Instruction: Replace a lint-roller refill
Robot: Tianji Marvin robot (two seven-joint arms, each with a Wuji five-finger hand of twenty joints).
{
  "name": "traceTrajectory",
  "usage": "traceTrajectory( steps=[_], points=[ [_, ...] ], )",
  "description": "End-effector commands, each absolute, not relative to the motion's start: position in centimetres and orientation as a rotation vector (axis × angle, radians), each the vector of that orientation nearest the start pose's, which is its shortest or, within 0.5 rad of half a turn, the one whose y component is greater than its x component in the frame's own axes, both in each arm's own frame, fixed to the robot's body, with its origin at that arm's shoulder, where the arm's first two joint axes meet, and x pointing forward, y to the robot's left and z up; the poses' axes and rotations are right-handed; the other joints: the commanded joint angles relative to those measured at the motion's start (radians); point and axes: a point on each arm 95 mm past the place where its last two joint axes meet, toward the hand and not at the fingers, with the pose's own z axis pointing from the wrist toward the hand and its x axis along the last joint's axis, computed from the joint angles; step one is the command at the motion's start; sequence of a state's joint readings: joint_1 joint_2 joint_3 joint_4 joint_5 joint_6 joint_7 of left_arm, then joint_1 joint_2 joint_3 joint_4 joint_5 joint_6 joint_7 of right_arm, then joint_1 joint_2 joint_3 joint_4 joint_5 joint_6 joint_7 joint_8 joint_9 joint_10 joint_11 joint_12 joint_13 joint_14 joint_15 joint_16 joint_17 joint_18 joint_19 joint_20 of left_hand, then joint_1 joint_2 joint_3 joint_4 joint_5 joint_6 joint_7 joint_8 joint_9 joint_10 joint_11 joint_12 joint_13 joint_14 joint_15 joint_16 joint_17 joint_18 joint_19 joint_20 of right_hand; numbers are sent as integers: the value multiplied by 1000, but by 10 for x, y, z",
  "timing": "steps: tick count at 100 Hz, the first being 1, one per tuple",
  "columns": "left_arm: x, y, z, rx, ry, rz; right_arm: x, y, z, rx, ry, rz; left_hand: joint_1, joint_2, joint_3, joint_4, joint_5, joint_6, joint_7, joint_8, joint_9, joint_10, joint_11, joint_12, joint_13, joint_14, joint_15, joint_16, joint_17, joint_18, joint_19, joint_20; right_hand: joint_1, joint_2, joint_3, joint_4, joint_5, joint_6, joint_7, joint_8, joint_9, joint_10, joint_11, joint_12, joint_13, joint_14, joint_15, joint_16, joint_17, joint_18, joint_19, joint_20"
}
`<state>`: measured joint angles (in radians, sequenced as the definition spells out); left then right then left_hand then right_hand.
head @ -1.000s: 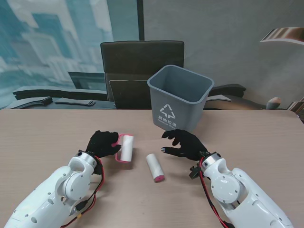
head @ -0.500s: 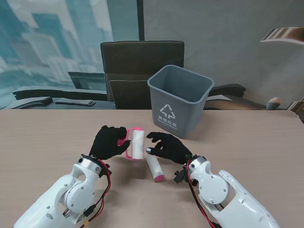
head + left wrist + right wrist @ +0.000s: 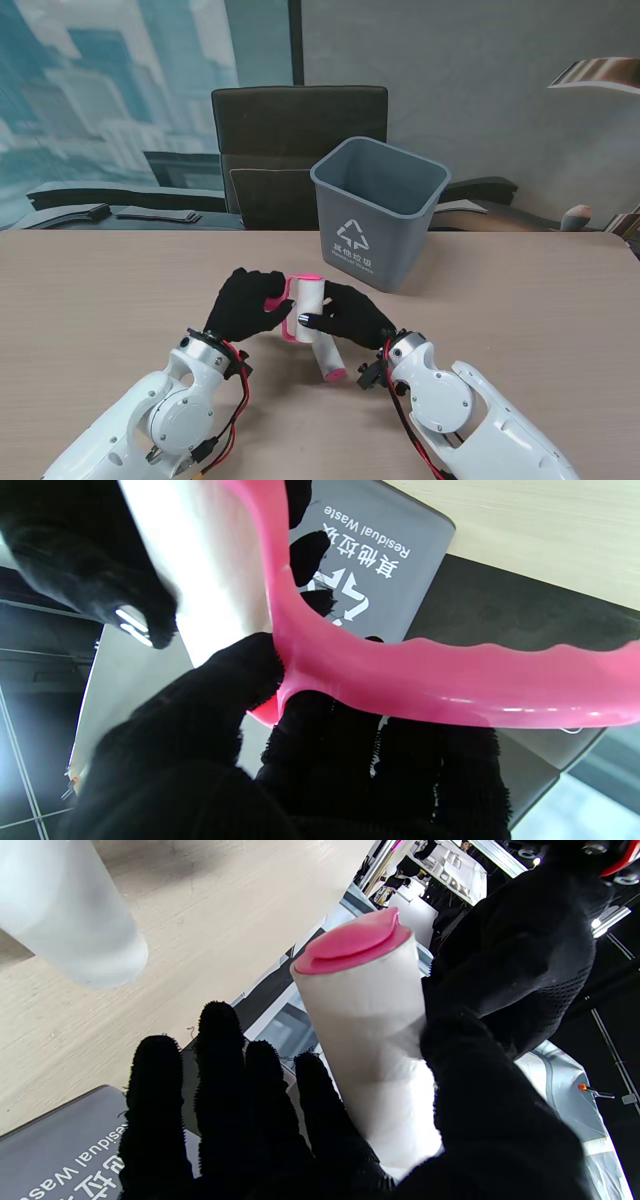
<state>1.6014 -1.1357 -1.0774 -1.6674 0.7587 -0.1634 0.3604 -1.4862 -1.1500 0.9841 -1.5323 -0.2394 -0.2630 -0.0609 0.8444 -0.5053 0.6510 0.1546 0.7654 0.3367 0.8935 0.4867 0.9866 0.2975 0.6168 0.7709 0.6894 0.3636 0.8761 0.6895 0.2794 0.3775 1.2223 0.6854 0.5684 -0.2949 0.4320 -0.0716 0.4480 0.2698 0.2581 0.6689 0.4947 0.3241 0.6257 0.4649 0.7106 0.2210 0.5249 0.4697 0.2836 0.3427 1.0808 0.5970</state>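
Two gloved hands meet over the middle of the table (image 3: 120, 290), in front of the grey bin (image 3: 378, 210). The left hand (image 3: 243, 304) has its fingers clamped on the pink handle of the lint roller (image 3: 300, 305), which it holds off the table with the roll end pointing toward the right hand. The right hand (image 3: 352, 313) has its thumb and fingers partly curled around the white used roll (image 3: 372, 1040); whether they press on it or only cup it cannot be told. The spare refill (image 3: 326, 352) lies on the table just nearer the robot, under the hands. The roll looks light, a paper tube with a tacky outer face, likely to crush under a hard squeeze. A broad, gentle wrap around its middle suits it best, pulling it out from between the handle's two arms while the stiff, smooth plastic handle stays pinned at its neck.
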Motion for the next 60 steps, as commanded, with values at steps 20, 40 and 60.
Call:
traceTrajectory(
  steps=[20,40,60],
  points=[
    [351,-79,-297,-1196,1171,-2135,378,105,-329,-1722,-1188,-2339,217,66,145,70,-23,-206,45,1,28,-48,-3,12,50,35,79,8,9,-18,48,-11,223,44,200,80,102,-59,173,-30,153,6,76,31,151,-23,97,22,106,-21,115,-6],
    [348,-77,-296,-1191,1169,-2150,377,107,-327,-1733,-1090,-2373,217,81,111,64,-22,-207,17,-40,19,-53,-34,-36,50,-10,53,-17,5,-35,34,-20,284,8,394,19,259,-135,556,-148,372,9,138,41,326,-15,196,45,241,-32,205,-8],
    [348,-73,-297,-1188,1222,-2170,377,109,-325,-1720,-1029,-2388,68,64,-40,-14,-103,-179,-146,-127,-159,-41,-53,-174,-77,-42,-68,-70,-70,-54,-74,-42,273,5,460,22,357,-127,593,-33,446,39,213,91,401,-18,313,92,289,-30,262,4]
  ],
)
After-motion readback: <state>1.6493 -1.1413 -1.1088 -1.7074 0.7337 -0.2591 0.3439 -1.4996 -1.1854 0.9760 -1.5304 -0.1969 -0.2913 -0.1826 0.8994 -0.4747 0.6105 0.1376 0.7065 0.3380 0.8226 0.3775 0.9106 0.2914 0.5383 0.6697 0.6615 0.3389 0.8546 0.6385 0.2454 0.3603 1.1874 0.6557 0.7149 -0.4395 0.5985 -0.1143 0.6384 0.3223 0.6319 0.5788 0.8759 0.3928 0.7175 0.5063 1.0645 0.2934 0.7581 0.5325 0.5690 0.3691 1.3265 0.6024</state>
